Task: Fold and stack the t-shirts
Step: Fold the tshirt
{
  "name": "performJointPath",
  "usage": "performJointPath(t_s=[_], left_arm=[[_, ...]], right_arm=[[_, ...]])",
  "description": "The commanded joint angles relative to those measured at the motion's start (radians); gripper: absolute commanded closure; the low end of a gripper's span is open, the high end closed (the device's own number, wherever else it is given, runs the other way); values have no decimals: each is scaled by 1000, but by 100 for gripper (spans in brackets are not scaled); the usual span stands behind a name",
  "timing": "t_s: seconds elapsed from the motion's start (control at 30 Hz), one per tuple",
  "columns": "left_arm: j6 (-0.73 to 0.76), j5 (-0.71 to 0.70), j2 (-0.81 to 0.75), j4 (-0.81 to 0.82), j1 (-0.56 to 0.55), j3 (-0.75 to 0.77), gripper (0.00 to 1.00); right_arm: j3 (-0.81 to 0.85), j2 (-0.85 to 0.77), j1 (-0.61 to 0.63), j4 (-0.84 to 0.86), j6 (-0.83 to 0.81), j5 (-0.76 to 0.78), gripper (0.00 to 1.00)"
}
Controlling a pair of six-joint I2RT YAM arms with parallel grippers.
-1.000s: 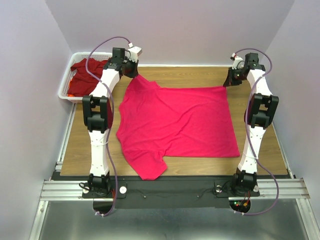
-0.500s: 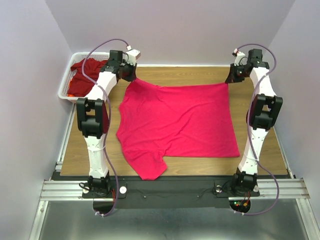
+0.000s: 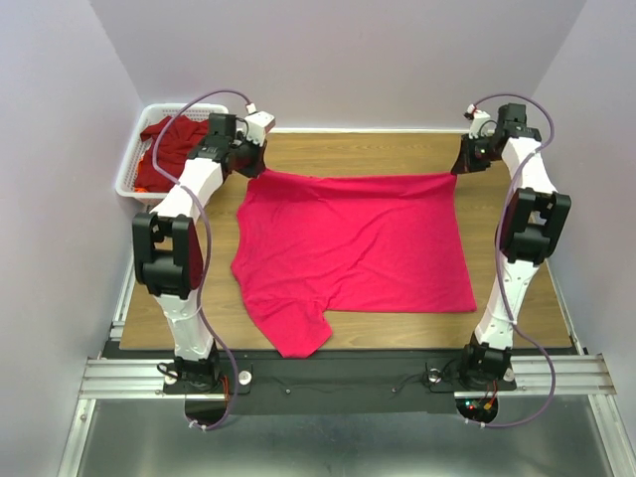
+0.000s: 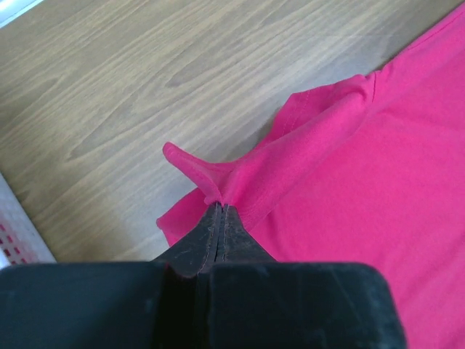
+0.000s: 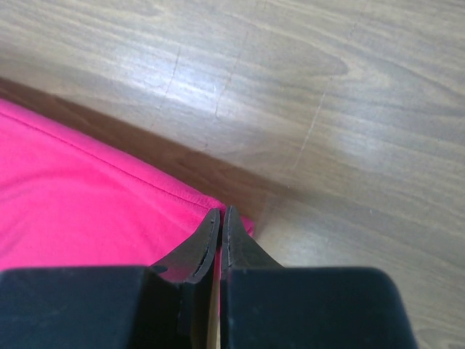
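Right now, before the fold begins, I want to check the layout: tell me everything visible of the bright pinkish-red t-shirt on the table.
The bright pinkish-red short-sleeved cloth t-shirt is soft, with stitched hems, spread mostly flat on the wooden table, lightly wrinkled, one sleeve pointing toward the near edge. Its far edge runs straight: the left tool is shut on a fold at the far left corner, the right tool on the far right corner, which casts a shadow beneath.
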Motion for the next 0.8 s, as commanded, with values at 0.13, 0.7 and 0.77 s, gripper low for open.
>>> performJointPath(t_s=[0.13,0.7,0.77], left_arm=[[-3,2,-198,35,1,-179,100],[-21,-78,-298,27,-38,-440,100],[-15,-90,-298,27,-41,-465,100]], right_arm=[[-78,-124,-12,15,-45,-28,99],[-284,-172,-12,6,-135,-3,99],[-303,-170,-12,6,-151,7,99]])
